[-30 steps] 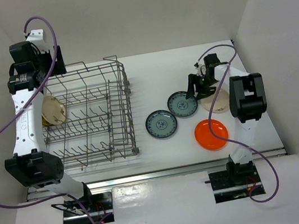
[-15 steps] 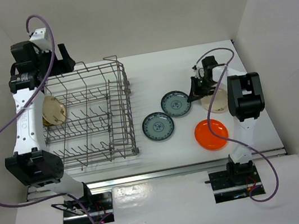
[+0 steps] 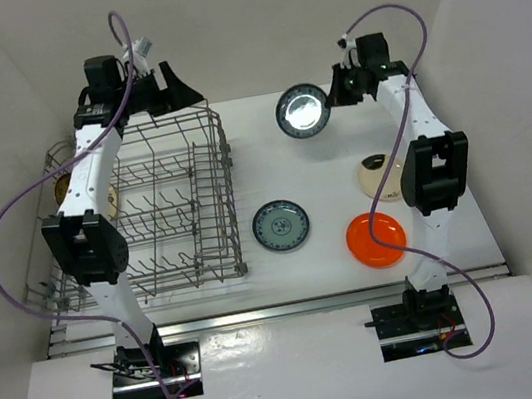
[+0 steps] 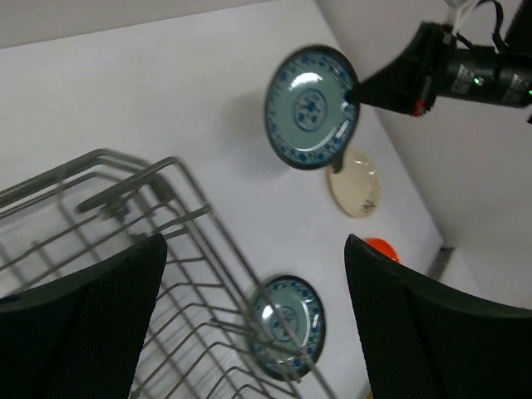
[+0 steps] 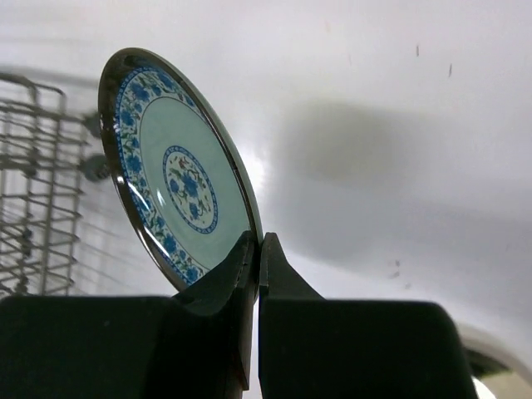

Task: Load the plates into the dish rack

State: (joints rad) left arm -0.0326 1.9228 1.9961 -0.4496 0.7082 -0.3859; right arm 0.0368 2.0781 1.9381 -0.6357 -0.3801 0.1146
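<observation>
Pinching a blue-green plate [image 5: 179,191] by the rim, my right pincer [image 5: 256,241] holds it tilted, face up, above the table's [image 3: 270,158] far edge. My left pincer [image 3: 172,88] gapes empty over the dish rack's [image 3: 161,206] far-right corner. Next, I judge: carrying the plate across and slotting it upright.

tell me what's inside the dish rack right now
Two plates sit at the dish rack's left end, mostly covered by the left arm; anything else behind that arm is hidden.

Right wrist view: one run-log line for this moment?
right gripper: shut on blue-green plate, aloft | left gripper: open, over dish rack | unloaded: second blue-green plate, cream plate, orange plate
</observation>
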